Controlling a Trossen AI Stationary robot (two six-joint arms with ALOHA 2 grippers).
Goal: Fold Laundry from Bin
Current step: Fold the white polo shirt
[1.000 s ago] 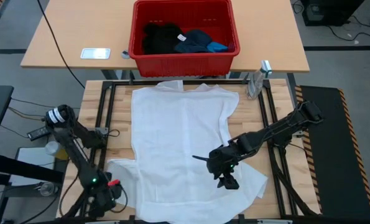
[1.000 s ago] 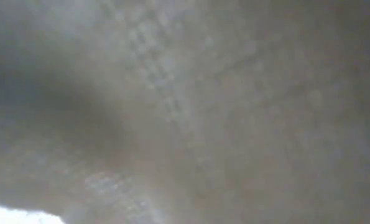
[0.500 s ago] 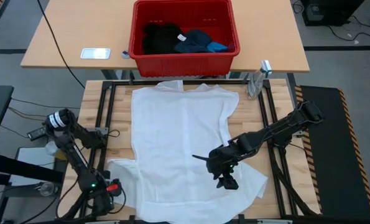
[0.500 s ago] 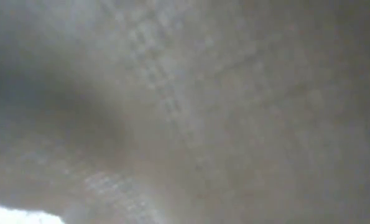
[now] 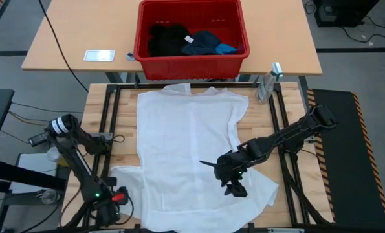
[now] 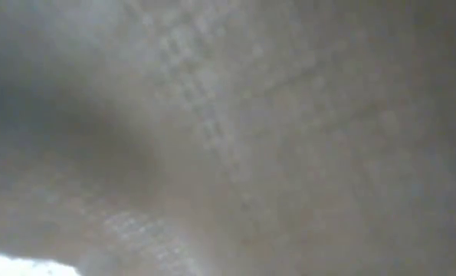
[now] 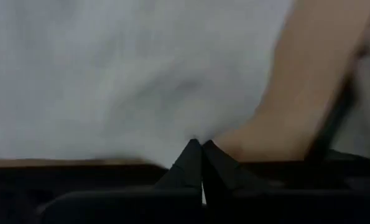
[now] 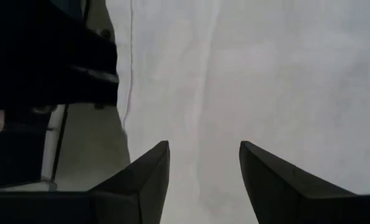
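A large white cloth garment [image 5: 192, 152] lies spread nearly flat across the wooden table, its lower corners rumpled. Behind it sits a red rectangular plastic bin [image 5: 191, 63] with ribbed sides, holding a crumpled black garment [image 5: 166, 39], a dark navy garment [image 5: 204, 42] with a white tag, and a small bright blue piece [image 5: 227, 48].

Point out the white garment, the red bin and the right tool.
white garment [image 5: 186, 142], high view, middle of the spread cloth.
red bin [image 5: 191, 66], high view, ribbed near wall.
right tool [image 5: 236, 189], high view, between its open fingertips.

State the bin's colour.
Red; the bin shows best in the high view.
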